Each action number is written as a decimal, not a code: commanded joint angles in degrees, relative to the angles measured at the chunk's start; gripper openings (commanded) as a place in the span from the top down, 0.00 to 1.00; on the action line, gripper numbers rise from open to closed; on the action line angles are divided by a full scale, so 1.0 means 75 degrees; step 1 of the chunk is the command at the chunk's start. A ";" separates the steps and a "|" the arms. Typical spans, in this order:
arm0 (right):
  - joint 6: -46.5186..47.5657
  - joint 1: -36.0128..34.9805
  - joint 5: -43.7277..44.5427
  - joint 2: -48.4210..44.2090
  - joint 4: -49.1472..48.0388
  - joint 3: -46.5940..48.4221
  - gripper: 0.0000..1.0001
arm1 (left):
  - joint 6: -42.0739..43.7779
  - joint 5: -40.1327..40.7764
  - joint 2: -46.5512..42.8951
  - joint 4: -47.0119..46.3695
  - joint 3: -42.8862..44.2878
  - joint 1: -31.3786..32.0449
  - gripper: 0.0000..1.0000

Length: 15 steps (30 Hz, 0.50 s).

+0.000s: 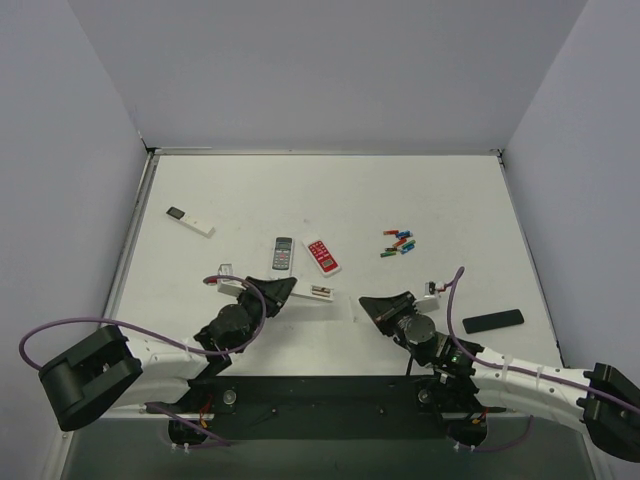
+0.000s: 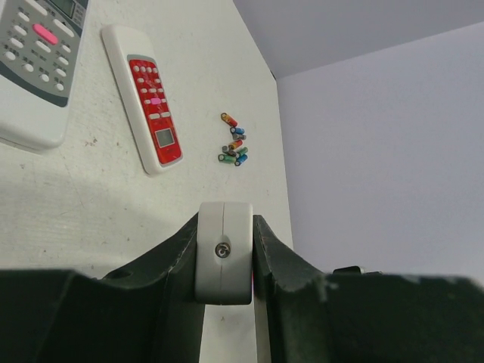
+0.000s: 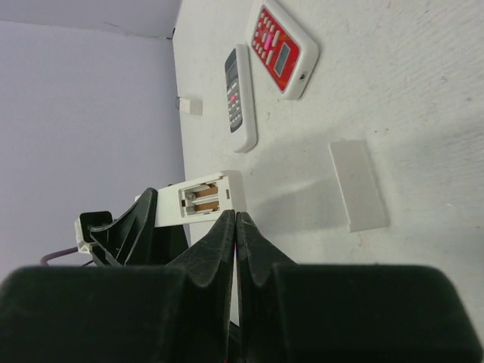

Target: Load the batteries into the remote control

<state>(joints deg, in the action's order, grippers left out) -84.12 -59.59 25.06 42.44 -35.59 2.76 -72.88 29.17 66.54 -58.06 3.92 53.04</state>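
My left gripper is shut on the white remote control and holds it well above the table, its back facing up. In the left wrist view the remote's end is clamped between the fingers. The right wrist view shows its open battery compartment, with no batteries in it. The loose white battery cover lies on the table. The batteries, small green, red and blue cylinders, lie in a cluster at the back right and also show in the left wrist view. My right gripper is shut and empty, just right of the remote's open end.
A grey-faced remote and a red-faced remote lie beyond the held remote. A white stick with a black end lies at the far left. A black slab lies at the right. A small white piece near the left gripper is its camera mount.
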 commanded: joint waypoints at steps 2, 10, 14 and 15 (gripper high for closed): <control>0.0350 0.0246 0.0163 -0.0768 0.1566 -0.0195 1.00 | 0.0435 -0.0138 -0.0644 0.0720 -0.0008 -0.0262 1.00; 0.4235 0.2084 -0.1557 -0.0890 0.5458 0.2171 0.61 | 0.1537 -0.2046 -0.2845 0.3311 0.0075 -0.1515 1.00; 0.5947 0.2613 -0.1956 -0.0002 0.6537 0.3438 0.42 | 0.2028 -0.3453 -0.3493 0.4037 0.0307 -0.2604 1.00; 0.6197 0.2776 -0.2086 0.0234 0.6910 0.3974 0.39 | 0.2123 -0.4152 -0.3540 0.4352 0.0437 -0.3105 1.00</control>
<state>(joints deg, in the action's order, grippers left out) -54.96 -42.00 14.94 38.54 3.16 22.79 -62.48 13.28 42.78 -33.26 3.36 37.21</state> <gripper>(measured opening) 0.557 0.345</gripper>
